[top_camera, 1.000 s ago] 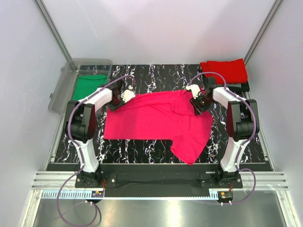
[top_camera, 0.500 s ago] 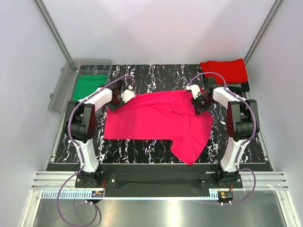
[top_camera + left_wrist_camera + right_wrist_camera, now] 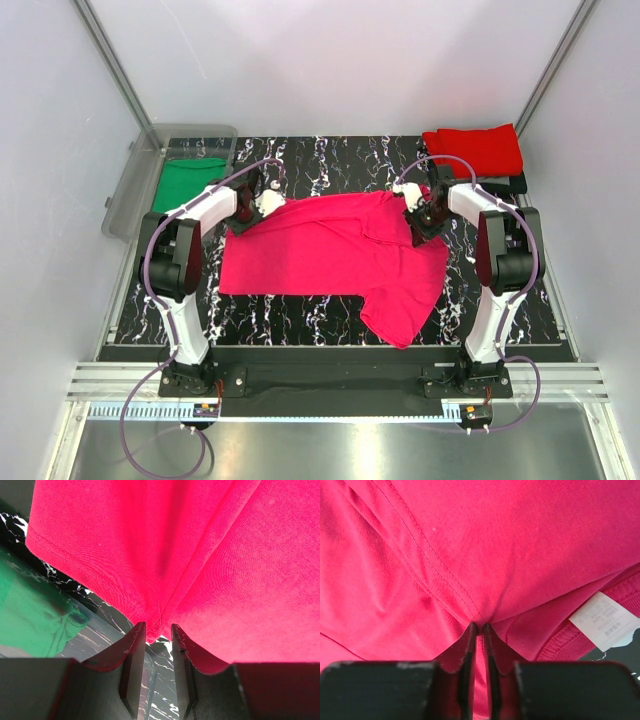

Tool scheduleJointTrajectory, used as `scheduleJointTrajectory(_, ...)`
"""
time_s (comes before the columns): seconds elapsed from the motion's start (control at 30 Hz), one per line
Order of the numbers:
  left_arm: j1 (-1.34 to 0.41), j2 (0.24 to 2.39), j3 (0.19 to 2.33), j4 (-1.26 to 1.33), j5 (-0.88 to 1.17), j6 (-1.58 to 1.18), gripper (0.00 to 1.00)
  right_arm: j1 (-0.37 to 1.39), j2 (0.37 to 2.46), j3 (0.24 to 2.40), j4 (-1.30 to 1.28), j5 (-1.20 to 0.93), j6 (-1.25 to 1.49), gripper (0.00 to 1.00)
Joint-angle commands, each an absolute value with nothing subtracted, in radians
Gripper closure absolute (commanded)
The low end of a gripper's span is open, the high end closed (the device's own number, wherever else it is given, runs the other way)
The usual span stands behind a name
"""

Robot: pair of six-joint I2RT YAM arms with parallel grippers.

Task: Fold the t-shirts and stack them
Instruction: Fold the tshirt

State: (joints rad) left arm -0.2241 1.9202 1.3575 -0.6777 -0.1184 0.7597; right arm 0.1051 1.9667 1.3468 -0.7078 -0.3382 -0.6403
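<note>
Three t-shirts lie across your workspace. At the far left, the green t-shirt sits inside the clear plastic bin at the far left corner of the table.

Just to its right, your left end effector is partly open on the magenta-pink t-shirt at its far left hem corner. The wrist view shows the cloth gathered between the fingertips, and the marbled table shows through the narrow gap lower down.

The magenta-pink t-shirt lies spread across the middle of the table, body to the left, with one sleeve trailing toward the near edge on the right.

Your right end effector holds the shirt's far right part beside the neckline. Its jaws are nearly together on a raised fold of fabric, and the white neck label shows just to the right in that wrist view.

At the far right corner, the red t-shirt rests folded on top of a dark item, well apart from the bin.
</note>
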Motion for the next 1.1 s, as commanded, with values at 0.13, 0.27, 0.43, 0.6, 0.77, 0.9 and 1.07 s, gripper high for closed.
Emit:
scheduleJointTrajectory(0.13,-0.229,1.91,1.393,-0.653,-0.138,0.752,0.68,0.101,1.937,1.371,-0.739,-0.35,-0.64,0.87)
scheduleJointTrajectory(0.27,-0.23,1.911,1.413,-0.653,-0.135,0.749,0.68,0.089,1.89,1.378,-0.739,-0.322,-0.649,0.87)
scheduleJointTrajectory(0.43,-0.235,1.911,1.417,-0.653,-0.129,0.744,0.68,0.083,1.844,1.376,-0.739,-0.307,-0.643,0.87)
scheduleJointTrajectory(0.6,-0.239,1.905,1.416,-0.653,-0.124,0.741,0.68,0.083,1.816,1.37,-0.738,-0.305,-0.621,0.91)
scheduleJointTrajectory(0.77,-0.239,1.893,1.408,-0.652,-0.127,0.75,0.69,0.078,1.795,1.359,-0.736,-0.308,-0.611,1.0)
scheduleJointTrajectory(0.9,-0.239,1.881,1.391,-0.641,-0.141,0.781,0.7,0.054,1.74,1.347,-0.739,-0.304,-0.607,1.0)
scheduleJointTrajectory(1.07,-0.239,1.89,1.39,-0.63,-0.141,0.79,0.73,0.034,1.674,1.327,-0.776,-0.291,-0.629,1.0)
